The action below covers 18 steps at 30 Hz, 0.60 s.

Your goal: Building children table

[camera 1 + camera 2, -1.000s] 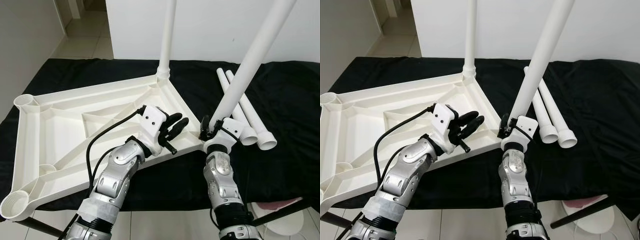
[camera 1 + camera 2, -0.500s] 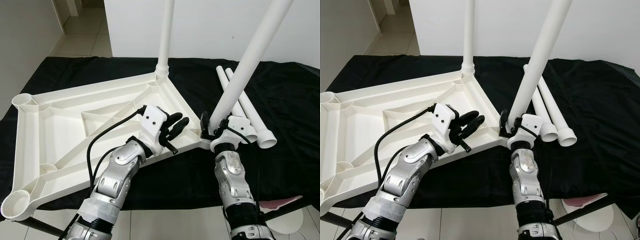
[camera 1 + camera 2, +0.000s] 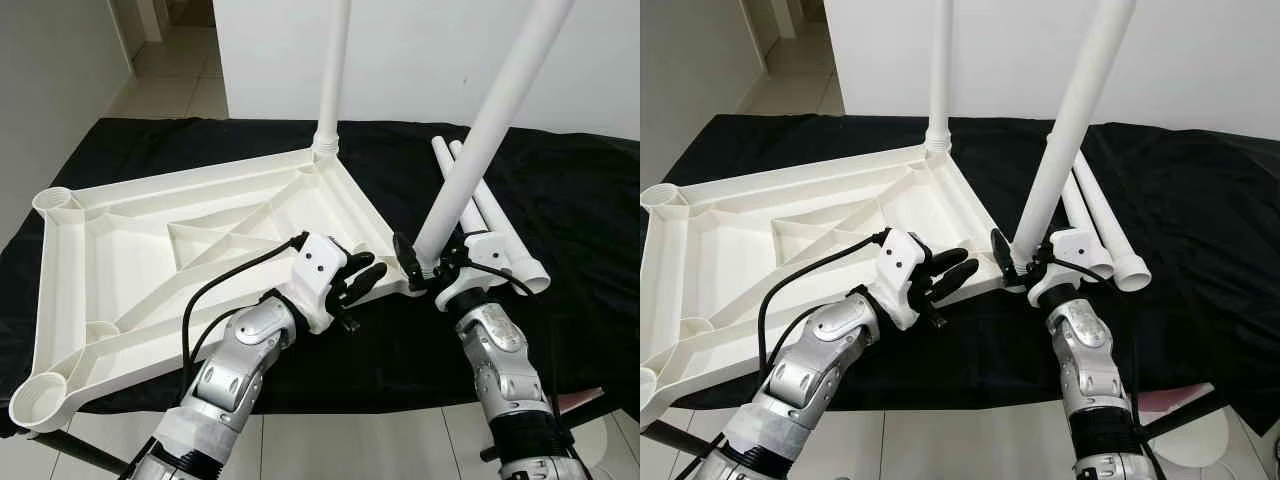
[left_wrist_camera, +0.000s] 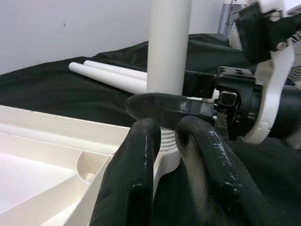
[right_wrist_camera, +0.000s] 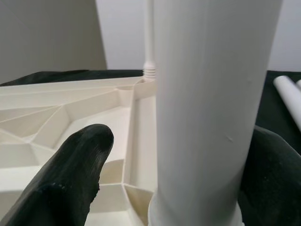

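Leg in front: a thick white table leg [image 5: 211, 108] stands between the two black fingers [image 5: 70, 179] of the right end effector [image 5: 188, 174], its ribbed foot at the socket just beyond the fingertips.
Fingers: one on either side of the leg; the near one shows a gap to it.
Tabletop: the white ribbed tabletop [image 5: 66, 117] lies upside down past the fingers.
Far leg: a thin white leg [image 5: 149, 37] stands upright at the tabletop's far corner.
Loose legs: the end of a white leg [image 5: 288, 96] lies off to one side on the black cloth [image 5: 70, 75].
Background: pale walls.
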### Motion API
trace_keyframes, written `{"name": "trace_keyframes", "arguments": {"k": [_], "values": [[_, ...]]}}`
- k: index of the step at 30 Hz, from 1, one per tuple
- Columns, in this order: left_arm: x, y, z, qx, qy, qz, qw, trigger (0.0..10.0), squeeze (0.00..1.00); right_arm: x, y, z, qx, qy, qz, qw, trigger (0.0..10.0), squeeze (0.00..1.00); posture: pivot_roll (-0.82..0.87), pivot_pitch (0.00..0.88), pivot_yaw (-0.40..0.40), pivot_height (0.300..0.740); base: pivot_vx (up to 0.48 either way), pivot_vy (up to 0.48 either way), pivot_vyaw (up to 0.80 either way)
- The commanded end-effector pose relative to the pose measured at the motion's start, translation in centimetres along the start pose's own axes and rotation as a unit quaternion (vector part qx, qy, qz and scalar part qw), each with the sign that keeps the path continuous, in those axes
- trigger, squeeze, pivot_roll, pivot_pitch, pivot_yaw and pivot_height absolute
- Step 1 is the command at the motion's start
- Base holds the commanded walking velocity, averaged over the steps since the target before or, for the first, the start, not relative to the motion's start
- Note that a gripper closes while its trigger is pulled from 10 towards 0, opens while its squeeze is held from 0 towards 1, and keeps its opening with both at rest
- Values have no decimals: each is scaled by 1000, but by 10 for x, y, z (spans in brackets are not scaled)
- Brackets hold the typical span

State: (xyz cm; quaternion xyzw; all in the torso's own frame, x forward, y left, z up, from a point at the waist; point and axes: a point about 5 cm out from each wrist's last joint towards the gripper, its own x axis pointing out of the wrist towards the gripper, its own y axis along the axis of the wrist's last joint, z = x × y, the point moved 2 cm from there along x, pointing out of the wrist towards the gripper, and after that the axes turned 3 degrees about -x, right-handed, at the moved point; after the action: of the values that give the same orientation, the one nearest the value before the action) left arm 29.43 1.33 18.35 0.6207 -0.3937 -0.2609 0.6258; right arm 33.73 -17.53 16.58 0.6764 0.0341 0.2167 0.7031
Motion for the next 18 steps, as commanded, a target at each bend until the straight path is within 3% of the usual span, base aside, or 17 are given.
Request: {"name": "trace_keyframes", "arguments": {"k": [1,11,12,13,14,16,17,18], "values": [[-3,-5,8,2,-44,-16,999,10000,0,-1,-3,6,3,11,-11,1000,10000,0,-6,75,17,740,0,0,0],[-4,-4,9,4,-49,-20,999,10000,0,6,-10,15,-11,64,-41,997,10000,0,-2,77,23,740,0,0,0],[-4,-4,9,5,-49,-20,999,10000,0,7,-10,16,-15,70,-44,996,6745,0,0,77,23,740,0,0,0],[-4,-4,9,5,-49,-20,999,10000,0,8,-10,17,-18,74,-45,996,6745,0,0,77,23,740,0,0,0],[-4,-3,9,5,-49,-20,999,10000,0,9,-10,17,-21,75,-46,996,5843,0,0,77,23,740,0,0,0],[-4,-3,9,5,-49,-21,999,10000,0,10,-11,17,-17,80,-47,996,6235,0,0,77,23,740,0,0,0],[-5,-3,10,5,-49,-21,999,10000,0,11,-10,18,-16,82,-47,995,4745,0,0,77,23,740,0,0,0],[-5,-3,10,5,-50,-22,999,10000,0,12,-11,17,-15,86,-47,995,4745,0,0,77,23,740,0,0,0]]}}
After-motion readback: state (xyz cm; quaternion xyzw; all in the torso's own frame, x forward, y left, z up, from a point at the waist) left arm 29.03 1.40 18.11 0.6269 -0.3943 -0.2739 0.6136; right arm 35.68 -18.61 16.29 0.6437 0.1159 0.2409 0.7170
